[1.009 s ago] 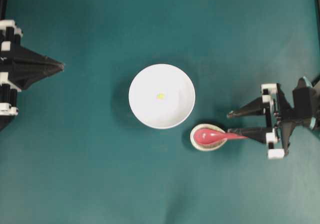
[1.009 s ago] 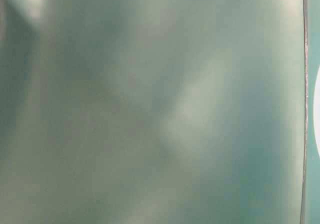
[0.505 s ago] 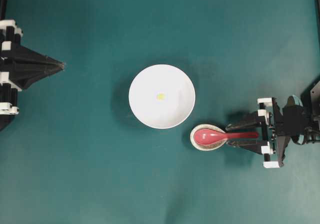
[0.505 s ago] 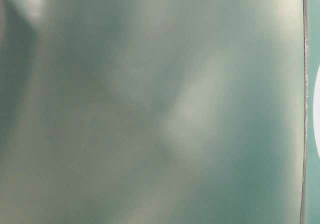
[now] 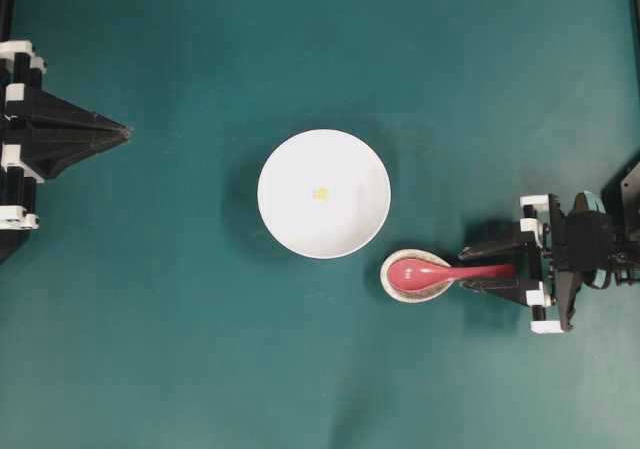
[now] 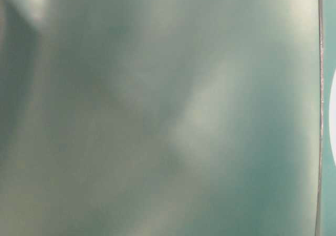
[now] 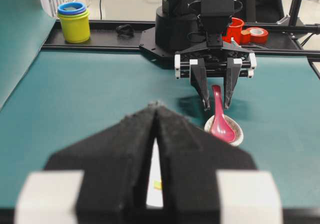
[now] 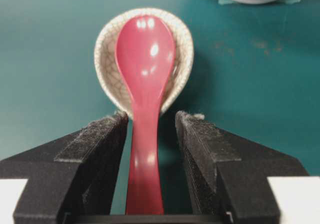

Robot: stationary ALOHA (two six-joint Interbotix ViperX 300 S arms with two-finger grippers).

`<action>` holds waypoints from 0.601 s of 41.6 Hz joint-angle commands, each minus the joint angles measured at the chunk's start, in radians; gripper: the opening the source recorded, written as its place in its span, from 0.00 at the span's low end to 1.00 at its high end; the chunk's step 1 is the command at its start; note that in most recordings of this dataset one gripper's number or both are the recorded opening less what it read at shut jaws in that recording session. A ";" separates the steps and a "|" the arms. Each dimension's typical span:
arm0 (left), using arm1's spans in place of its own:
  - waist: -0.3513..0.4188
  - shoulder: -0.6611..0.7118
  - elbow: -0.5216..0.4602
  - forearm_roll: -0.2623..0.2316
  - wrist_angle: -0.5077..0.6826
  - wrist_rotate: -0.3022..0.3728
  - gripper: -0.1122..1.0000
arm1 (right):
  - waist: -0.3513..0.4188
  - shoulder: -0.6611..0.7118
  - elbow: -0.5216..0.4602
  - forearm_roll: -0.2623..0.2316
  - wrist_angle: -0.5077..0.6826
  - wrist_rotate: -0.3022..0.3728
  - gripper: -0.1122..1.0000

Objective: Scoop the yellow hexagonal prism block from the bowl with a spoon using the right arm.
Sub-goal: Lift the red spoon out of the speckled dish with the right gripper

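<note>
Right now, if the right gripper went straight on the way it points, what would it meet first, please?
The right gripper straddles the spoon handle, jaws open; straight on, it would probably meet the spoon rest first, though height is unclear.

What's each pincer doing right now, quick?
Left pincer: closed, holding nothing.
Right pincer: open, fingers on either side of the spoon handle, not gripping it.
</note>
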 commanded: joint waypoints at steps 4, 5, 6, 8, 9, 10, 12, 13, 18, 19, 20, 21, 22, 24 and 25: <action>0.002 0.009 -0.020 0.002 -0.003 0.000 0.10 | 0.009 -0.011 -0.002 0.002 0.002 0.002 0.56; 0.003 0.009 -0.020 0.002 -0.003 0.000 0.10 | 0.011 -0.011 -0.002 0.002 0.002 0.000 0.56; 0.003 0.009 -0.020 0.003 -0.003 0.002 0.10 | 0.012 -0.011 -0.002 0.002 0.003 0.000 0.56; 0.005 0.009 -0.020 0.002 -0.003 0.002 0.10 | 0.012 -0.011 -0.002 0.002 0.002 -0.003 0.56; 0.005 0.011 -0.018 0.003 -0.003 0.002 0.10 | 0.014 -0.011 -0.002 0.002 0.002 -0.006 0.56; 0.005 0.009 -0.020 0.002 -0.003 0.000 0.10 | 0.012 -0.011 -0.002 0.002 0.002 -0.008 0.56; 0.008 0.009 -0.018 0.003 -0.003 0.000 0.10 | 0.014 -0.011 0.000 0.002 -0.002 -0.014 0.56; 0.009 0.009 -0.020 0.003 -0.003 0.000 0.10 | 0.012 -0.011 0.002 0.002 -0.002 -0.017 0.56; 0.014 0.009 -0.020 0.003 -0.003 0.000 0.10 | 0.014 -0.011 0.003 0.002 -0.003 -0.025 0.56; 0.012 0.009 -0.020 0.002 -0.003 0.000 0.10 | 0.014 -0.011 0.003 0.002 -0.003 -0.025 0.56; 0.012 0.009 -0.020 0.002 -0.003 0.000 0.10 | 0.012 -0.011 0.003 0.002 -0.003 -0.025 0.56; 0.014 0.009 -0.020 0.002 -0.003 0.000 0.10 | 0.012 -0.011 0.003 0.002 -0.003 -0.025 0.56; 0.012 0.009 -0.020 0.003 -0.003 0.000 0.10 | 0.012 -0.012 0.003 0.002 -0.003 -0.026 0.55; 0.014 0.009 -0.020 0.003 -0.003 0.000 0.10 | 0.012 -0.011 0.002 0.002 -0.003 -0.029 0.54; 0.012 0.009 -0.020 0.002 -0.003 0.000 0.10 | 0.012 -0.011 0.003 0.002 -0.005 -0.031 0.53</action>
